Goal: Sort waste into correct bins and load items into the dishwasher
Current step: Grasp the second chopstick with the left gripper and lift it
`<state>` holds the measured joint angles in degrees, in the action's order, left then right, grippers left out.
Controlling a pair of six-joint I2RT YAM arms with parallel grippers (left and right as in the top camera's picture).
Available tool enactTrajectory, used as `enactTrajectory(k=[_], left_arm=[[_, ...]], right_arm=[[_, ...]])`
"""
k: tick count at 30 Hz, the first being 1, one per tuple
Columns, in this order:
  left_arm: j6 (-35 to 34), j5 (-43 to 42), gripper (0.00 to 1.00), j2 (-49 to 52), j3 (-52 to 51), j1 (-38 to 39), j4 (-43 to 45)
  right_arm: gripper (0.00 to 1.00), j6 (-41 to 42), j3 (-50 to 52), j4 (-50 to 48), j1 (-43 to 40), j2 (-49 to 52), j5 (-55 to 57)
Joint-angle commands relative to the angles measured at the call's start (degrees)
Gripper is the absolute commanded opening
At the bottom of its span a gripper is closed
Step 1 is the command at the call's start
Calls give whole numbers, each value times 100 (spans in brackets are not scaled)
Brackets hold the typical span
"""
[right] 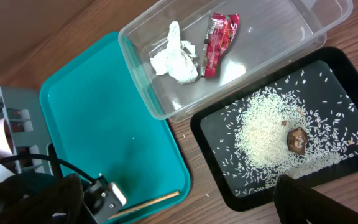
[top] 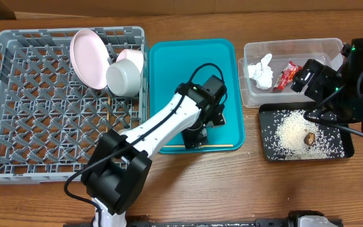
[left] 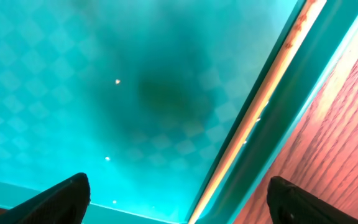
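Observation:
My left gripper is open and low over the front of the teal tray. In the left wrist view its fingers straddle a wooden chopstick lying along the tray's front edge; the chopstick also shows in the right wrist view. My right gripper is open and empty above the bins. The clear tub holds the white tissue and red wrapper. The black tray holds rice and the brown lump. The cup is in the grey dish rack.
The grey dish rack at the left holds the pink plate on edge, the pale bowl and a pale pink cup behind it. A few rice grains lie on the wood beside the black tray.

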<state>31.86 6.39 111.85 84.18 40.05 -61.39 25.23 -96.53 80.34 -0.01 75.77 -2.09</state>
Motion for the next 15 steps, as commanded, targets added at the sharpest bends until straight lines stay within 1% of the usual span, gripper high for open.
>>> enactTrajectory(k=[1, 8, 15], left_arm=[[-122, 164, 93, -50, -240, 94, 131], [-90, 190, 95, -50, -621, 85, 614], [-13, -83, 97, -50, -807, 85, 855]], right_arm=[[100, 11, -83, -26, -11, 2, 72], [100, 11, -83, -26, -11, 2, 74], [100, 11, -83, -26, -11, 2, 74]])
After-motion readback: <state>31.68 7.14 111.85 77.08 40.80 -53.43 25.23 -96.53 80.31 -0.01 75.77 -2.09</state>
